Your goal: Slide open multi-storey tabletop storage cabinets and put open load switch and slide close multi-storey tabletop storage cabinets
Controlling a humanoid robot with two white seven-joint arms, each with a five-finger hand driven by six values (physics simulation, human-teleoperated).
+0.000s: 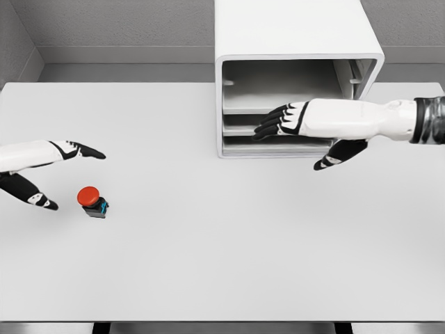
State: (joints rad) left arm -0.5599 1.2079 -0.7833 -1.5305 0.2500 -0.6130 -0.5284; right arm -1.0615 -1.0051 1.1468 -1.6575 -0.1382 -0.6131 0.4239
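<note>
White desk (208, 278) carries a white multi-storey storage cabinet (292, 35) at its far edge, right of the middle, its front showing open shelves. The right hand (285, 120) reaches in from the right, fingers extended and loosely spread in front of the middle shelves, holding nothing. A load switch (92, 200) with a red button cap on a dark body sits on the desk at the left, well apart from the cabinet. The left hand (52, 163) hovers near it, fingers spread wide, empty.

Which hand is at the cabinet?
The right hand, fingers in front of the cabinet; the left hand hovers by the red switch.
</note>
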